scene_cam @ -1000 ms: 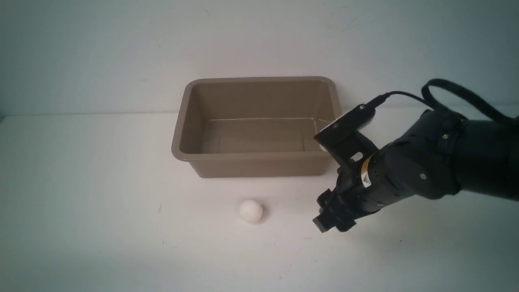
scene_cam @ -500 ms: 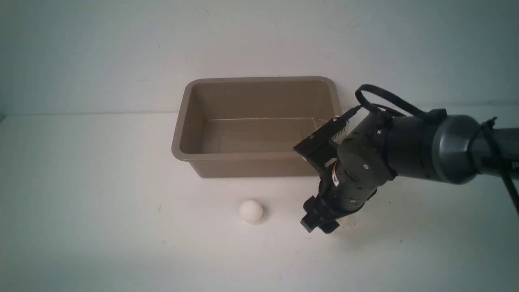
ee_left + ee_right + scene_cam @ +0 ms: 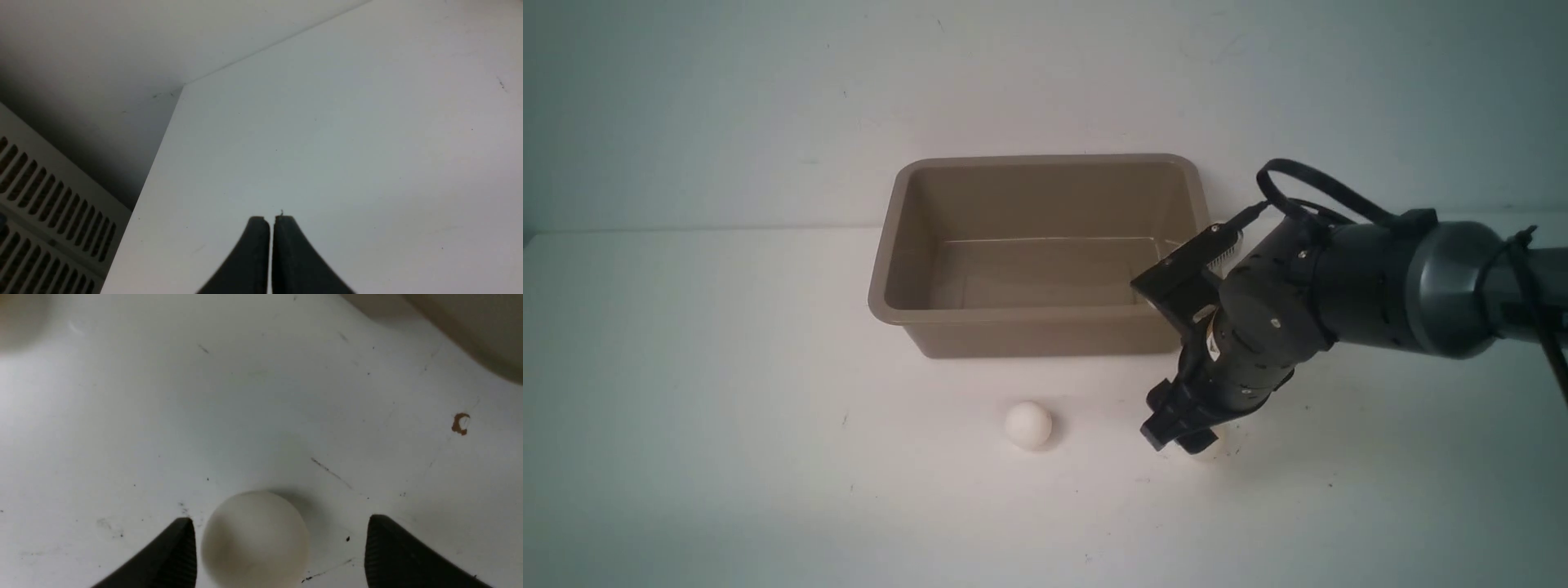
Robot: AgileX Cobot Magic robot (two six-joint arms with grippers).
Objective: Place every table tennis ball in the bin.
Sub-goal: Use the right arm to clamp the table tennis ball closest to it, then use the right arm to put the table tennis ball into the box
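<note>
The tan-brown bin [image 3: 1037,327] stands at mid-table and looks empty. One white table tennis ball [image 3: 1027,425] lies in the open in front of it. The second ball [image 3: 255,539] lies on the table between the open jaws of my right gripper [image 3: 278,543], closer to one finger, with a gap to the other. In the front view that ball [image 3: 1207,447] barely shows under my right gripper [image 3: 1180,437], which is low at the bin's front right corner. My left gripper [image 3: 271,222] is shut and empty over bare table, and is absent from the front view.
A corner of the bin [image 3: 470,330] shows at the edge of the right wrist view. A small brown mark [image 3: 460,423] is on the table. A vented white panel [image 3: 45,220] lies beyond the table's edge by the left gripper.
My right arm has swung in toward the table and lowered its open gripper around the right-hand ball. The other ball and the bin have not moved.
</note>
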